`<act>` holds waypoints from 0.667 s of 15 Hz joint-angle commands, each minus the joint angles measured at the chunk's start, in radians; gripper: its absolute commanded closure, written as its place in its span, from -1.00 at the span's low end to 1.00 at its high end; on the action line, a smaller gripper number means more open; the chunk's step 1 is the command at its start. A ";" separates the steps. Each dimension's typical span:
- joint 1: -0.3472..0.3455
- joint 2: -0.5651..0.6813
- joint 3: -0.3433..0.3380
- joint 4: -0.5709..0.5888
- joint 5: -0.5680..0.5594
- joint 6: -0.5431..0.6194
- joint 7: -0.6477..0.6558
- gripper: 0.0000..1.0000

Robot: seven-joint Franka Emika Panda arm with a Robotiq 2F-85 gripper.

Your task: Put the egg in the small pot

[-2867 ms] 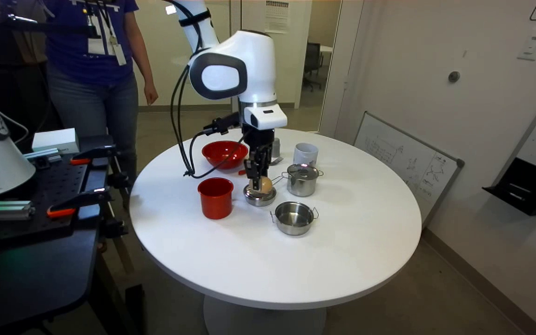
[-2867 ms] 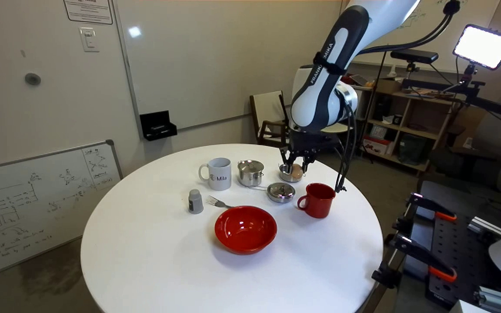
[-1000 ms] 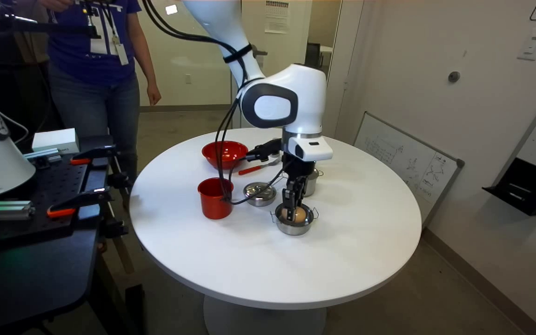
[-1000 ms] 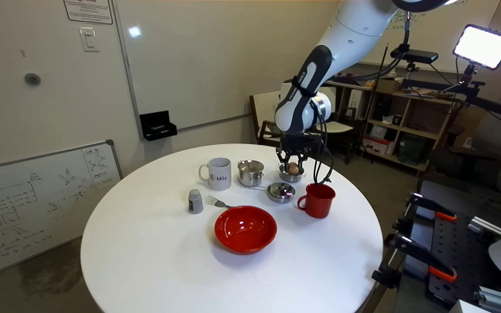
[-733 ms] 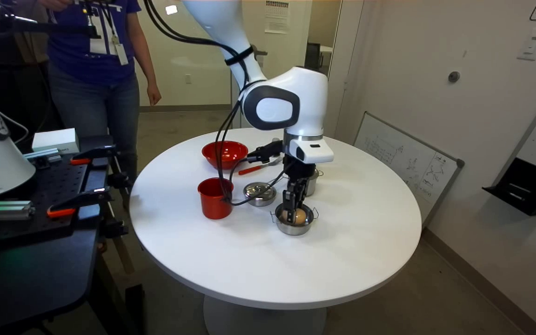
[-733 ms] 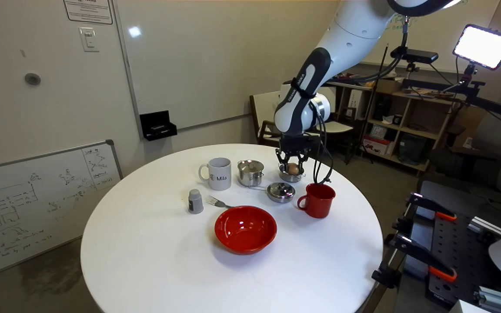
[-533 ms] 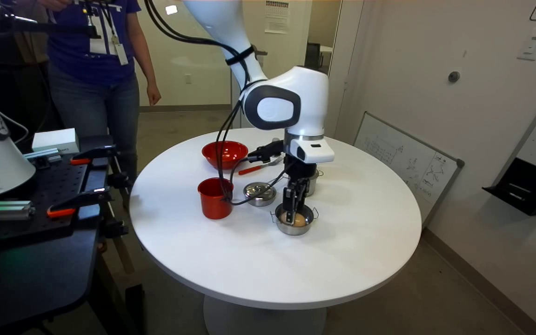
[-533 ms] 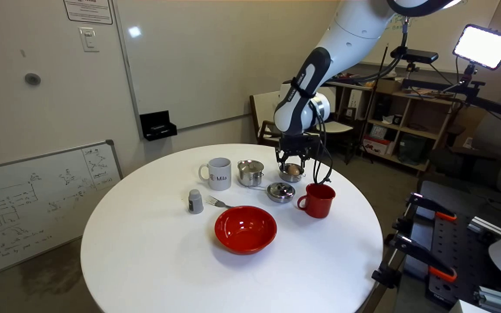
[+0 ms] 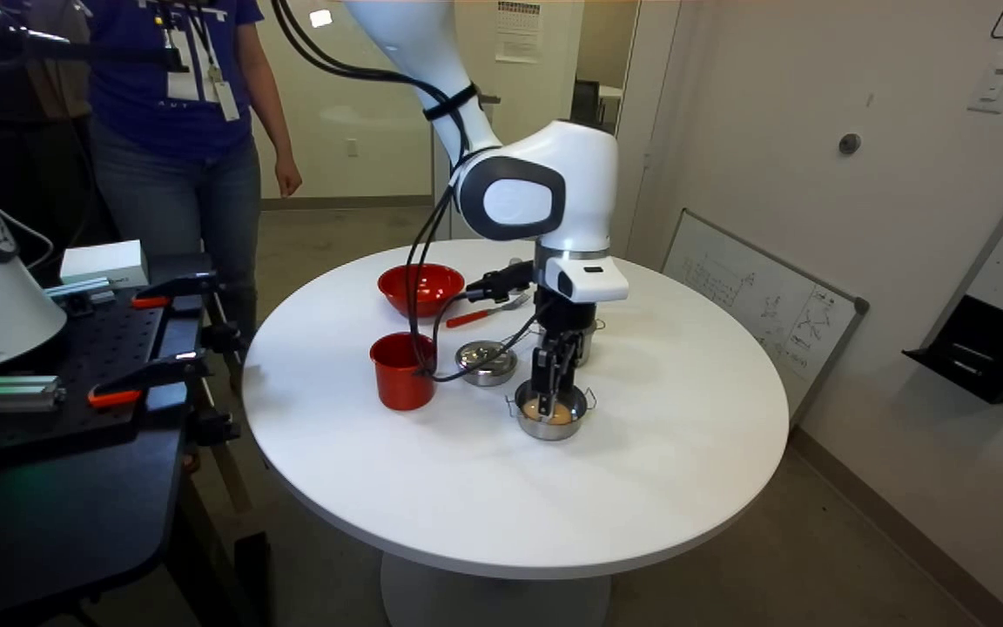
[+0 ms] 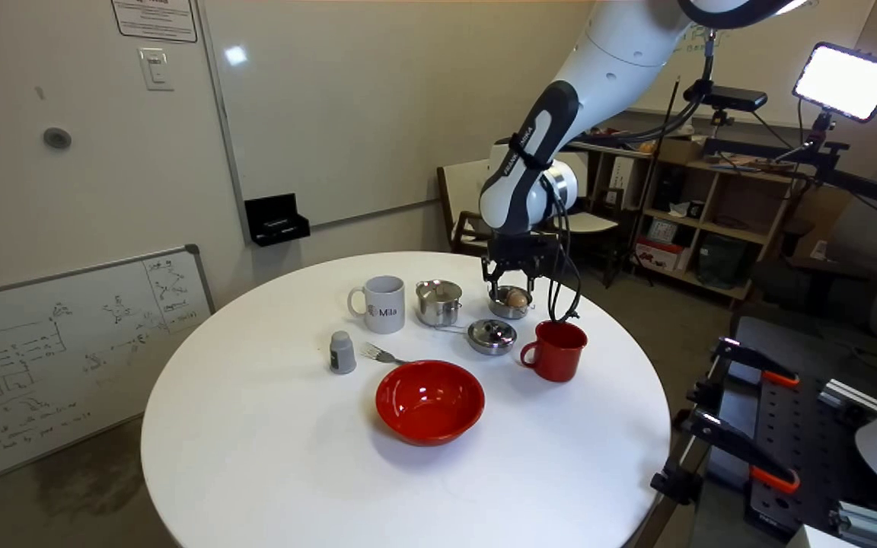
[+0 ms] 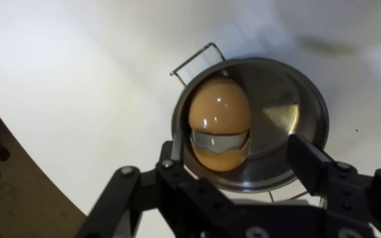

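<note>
The egg (image 11: pixel 219 105), tan-brown with a jagged grey band, lies inside the small pot (image 11: pixel 271 87), near its left wall in the wrist view. This low steel pot, with wire handles, also shows in both exterior views, with the egg (image 10: pixel 516 299) low inside it. My gripper (image 11: pixel 235 142) stands open over the pot, its fingers well apart. The left finger is close beside the egg; a wide gap separates the right finger from it. In an exterior view my gripper (image 9: pixel 545 407) reaches down at the pot's rim and partly hides the egg (image 9: pixel 561 415).
Nearby stand a red cup (image 9: pixel 404 374), a shallow lidded steel dish (image 9: pixel 486 364) and a taller steel pot (image 10: pixel 438 304). Farther off are a white mug (image 10: pixel 385 306), a grey shaker (image 10: pixel 342 354), a fork (image 10: pixel 384 354) and a red bowl (image 10: pixel 429 407). Cables (image 9: pixel 427 252) hang from the arm.
My gripper carried the egg across to the small pot. Within the last second the jaws parted, and the egg sank lower into the pot. The arm has hardly moved since then.
</note>
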 commanded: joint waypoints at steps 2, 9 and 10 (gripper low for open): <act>0.060 -0.049 -0.063 -0.032 -0.034 0.008 0.065 -0.83; 0.164 -0.156 -0.138 -0.124 -0.112 0.127 0.140 -1.00; 0.172 -0.172 -0.139 -0.144 -0.116 0.178 0.139 -1.00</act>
